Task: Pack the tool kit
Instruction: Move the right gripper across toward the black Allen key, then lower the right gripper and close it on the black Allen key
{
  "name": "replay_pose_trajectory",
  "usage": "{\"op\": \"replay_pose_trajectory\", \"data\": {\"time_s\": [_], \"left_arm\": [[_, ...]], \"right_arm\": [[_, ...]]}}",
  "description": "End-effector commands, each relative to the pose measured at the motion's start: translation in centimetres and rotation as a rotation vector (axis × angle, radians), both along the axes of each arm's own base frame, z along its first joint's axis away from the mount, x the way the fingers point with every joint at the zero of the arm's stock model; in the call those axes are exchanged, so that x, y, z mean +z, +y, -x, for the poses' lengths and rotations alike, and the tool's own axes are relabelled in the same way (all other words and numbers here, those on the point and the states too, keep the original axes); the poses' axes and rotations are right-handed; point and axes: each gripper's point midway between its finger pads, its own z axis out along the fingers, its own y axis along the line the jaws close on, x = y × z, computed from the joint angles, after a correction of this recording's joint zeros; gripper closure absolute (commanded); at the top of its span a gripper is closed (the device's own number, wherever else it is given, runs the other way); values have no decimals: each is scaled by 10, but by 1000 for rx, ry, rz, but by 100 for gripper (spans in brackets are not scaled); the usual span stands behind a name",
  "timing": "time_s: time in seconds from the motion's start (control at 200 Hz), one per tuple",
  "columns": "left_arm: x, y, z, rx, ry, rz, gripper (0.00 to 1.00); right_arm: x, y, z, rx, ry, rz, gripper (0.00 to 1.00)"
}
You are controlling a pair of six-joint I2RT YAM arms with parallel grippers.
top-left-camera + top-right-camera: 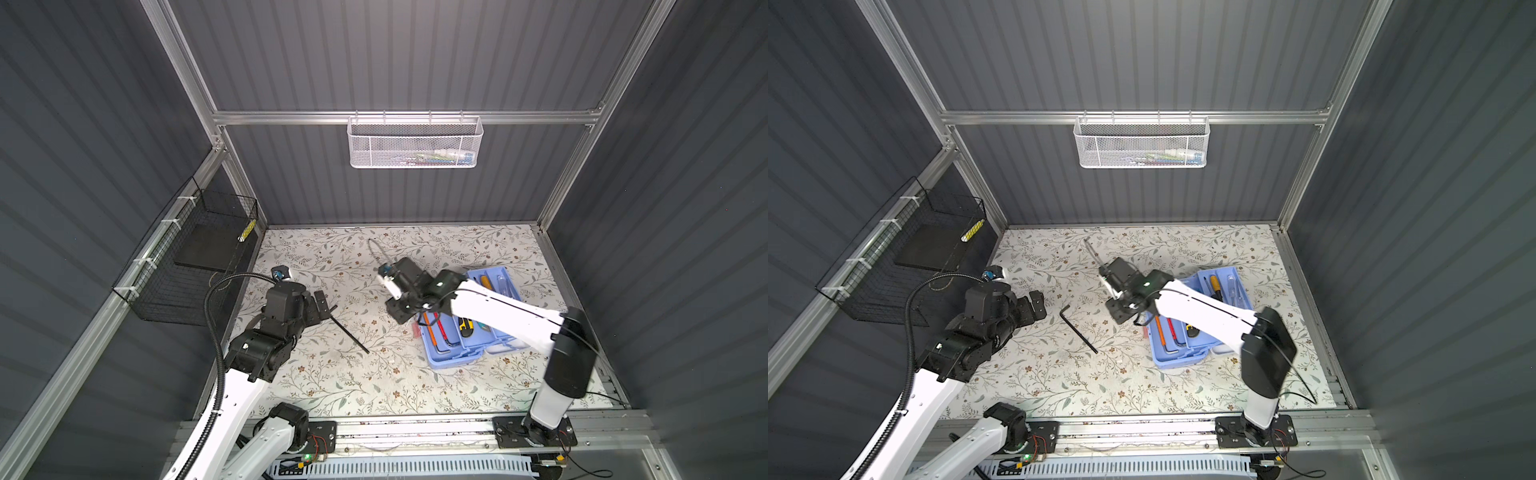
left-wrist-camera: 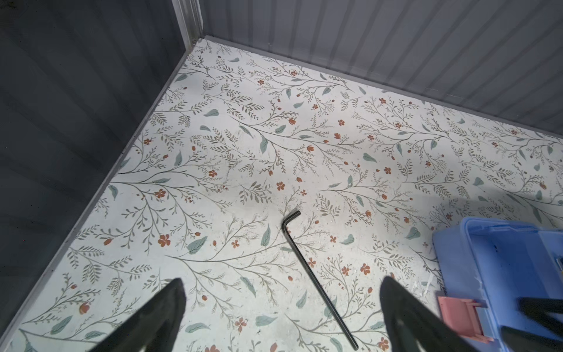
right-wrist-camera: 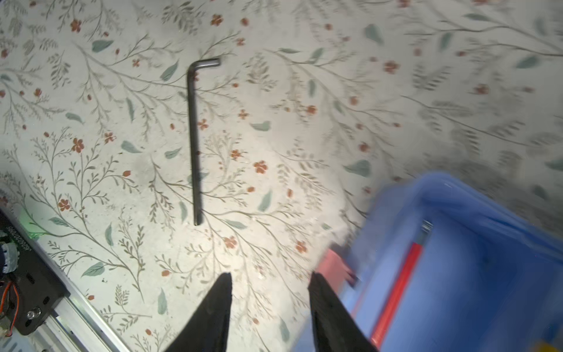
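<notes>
**One hex key outside the tool kit**

Lies flat on the desk, well apart from the open kit, toward the left claw. Stiff, thin, light, probably slippery: best pinched mid-shank. Left claw gaping, empty; right claw partly open, empty, beside the kit.

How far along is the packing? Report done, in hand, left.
Done: a yellow knife and other pieces lie in the blue box. In hand: nothing; right tool and left tool are open, empty. Left: hex key lies on the table; box not yet closed.
</notes>
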Motion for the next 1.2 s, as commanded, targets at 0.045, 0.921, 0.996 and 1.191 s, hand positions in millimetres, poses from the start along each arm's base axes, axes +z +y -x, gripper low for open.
{"op": "replay_pose_trajectory", "data": {"time_s": [0.045, 0.921, 0.996, 1.191], "left_arm": [[-3, 10, 18, 13, 64, -44, 1], [20, 5, 33, -67, -23, -5, 1], [18, 5, 33, -69, -23, -5, 0], [9, 4, 31, -73, -8, -15, 0]], "right_arm": [[-25, 61, 14, 112, 37, -26, 59], [-127, 126, -9, 146, 58, 151, 63], [-135, 121, -8, 137, 67, 176, 65], [-151, 113, -5, 114, 92, 221, 72]]}}
